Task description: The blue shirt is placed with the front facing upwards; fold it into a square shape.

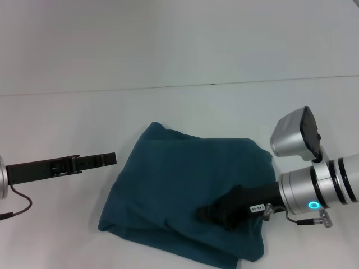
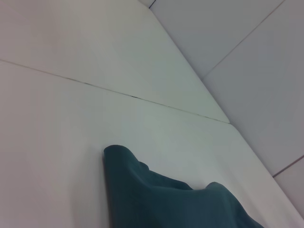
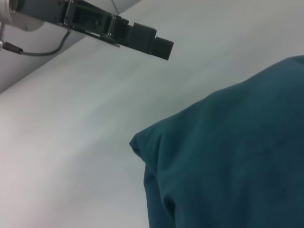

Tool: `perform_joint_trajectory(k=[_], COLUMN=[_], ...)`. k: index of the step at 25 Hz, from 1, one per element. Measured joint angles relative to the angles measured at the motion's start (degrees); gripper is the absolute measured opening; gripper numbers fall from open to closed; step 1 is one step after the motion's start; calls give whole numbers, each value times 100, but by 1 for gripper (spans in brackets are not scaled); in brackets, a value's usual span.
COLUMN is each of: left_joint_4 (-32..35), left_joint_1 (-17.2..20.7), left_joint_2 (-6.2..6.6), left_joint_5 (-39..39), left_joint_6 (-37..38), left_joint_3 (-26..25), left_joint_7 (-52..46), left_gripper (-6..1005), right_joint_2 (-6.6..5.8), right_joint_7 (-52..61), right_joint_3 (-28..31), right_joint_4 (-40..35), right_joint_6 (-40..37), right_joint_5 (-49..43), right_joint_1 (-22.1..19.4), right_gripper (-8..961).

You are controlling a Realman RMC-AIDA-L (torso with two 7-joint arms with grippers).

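Note:
The blue shirt (image 1: 185, 185) lies folded into a rough square on the white table (image 1: 168, 112), plain fabric up, no lettering showing. My right gripper (image 1: 203, 213) reaches in from the right and rests low over the shirt's near right part. My left gripper (image 1: 111, 159) hovers level just left of the shirt, apart from it, part open with nothing in it. The right wrist view shows the shirt's (image 3: 228, 156) corner, with the left gripper (image 3: 164, 47) beyond it. A raised fold of the shirt (image 2: 156, 199) shows in the left wrist view.
A thin seam (image 1: 224, 83) runs across the white table behind the shirt. A cable (image 1: 17, 204) hangs from the left wrist. The right arm's camera housing (image 1: 296, 134) stands above the shirt's right edge.

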Motion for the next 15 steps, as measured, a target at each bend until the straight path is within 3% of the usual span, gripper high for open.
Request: perform_joint_trajectory(k=[8, 15], left_joint_4=[0, -1], left_joint_1=[2, 2], left_joint_2=[0, 0], left_joint_5=[0, 0], left_joint_6=[1, 25], left_joint_3=[-1, 1], left_joint_7=[0, -2], left_gripper=[635, 634], right_joint_2=[0, -1], right_joint_7=[-7, -172], right_joint_3=[-134, -53], right_joint_4=[2, -552], right_joint_6=[1, -293], right_joint_5=[0, 492], right_joint_1=[-21, -458], right_gripper=[2, 3])
